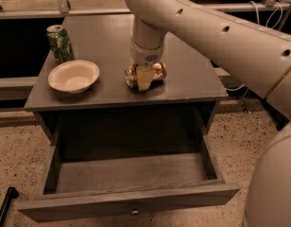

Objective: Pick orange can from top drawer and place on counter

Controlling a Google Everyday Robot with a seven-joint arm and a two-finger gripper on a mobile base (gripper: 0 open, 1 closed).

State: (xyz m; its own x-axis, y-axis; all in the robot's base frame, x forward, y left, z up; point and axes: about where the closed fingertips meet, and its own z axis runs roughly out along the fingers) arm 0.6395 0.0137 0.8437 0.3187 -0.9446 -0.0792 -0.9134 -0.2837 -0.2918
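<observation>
The orange can lies on its side on the counter, near the front edge, right of the middle. My gripper comes straight down from the big white arm and is opening wide at the orange can; one pale finger shows across the can's front. The top drawer is pulled fully open below the counter, and nothing shows inside it. Its small metal knob is on the front panel.
A white bowl sits on the counter's left front. A green patterned can stands upright behind it at the left edge. The white arm crosses the right side of the view. Speckled floor surrounds the cabinet.
</observation>
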